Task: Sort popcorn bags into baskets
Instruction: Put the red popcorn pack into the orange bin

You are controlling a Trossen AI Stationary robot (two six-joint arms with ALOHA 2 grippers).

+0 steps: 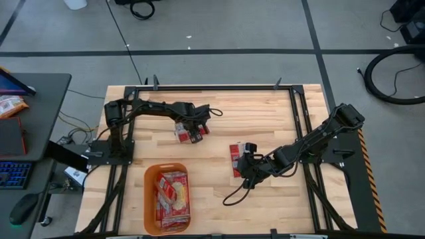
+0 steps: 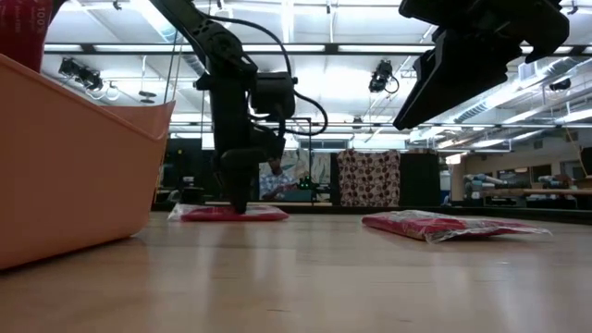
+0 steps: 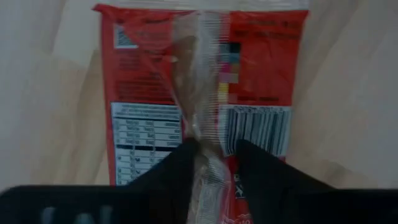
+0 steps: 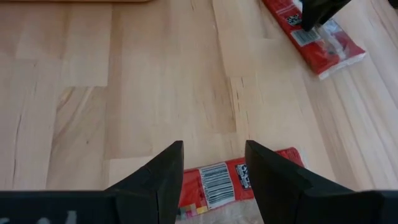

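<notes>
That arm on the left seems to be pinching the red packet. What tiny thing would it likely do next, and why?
Probably finish closing, then lift. The left gripper is down on a popcorn bag lying flat on the table, its fingers straddling the bag's clear back seam, so a firm pinch there looks needed before carrying it to the orange basket. The right gripper hovers open above another bag.

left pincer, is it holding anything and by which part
The left pincer is closing on the raised centre seam of a popcorn bag lying flat on the table; a firm hold cannot be told yet.
</notes>
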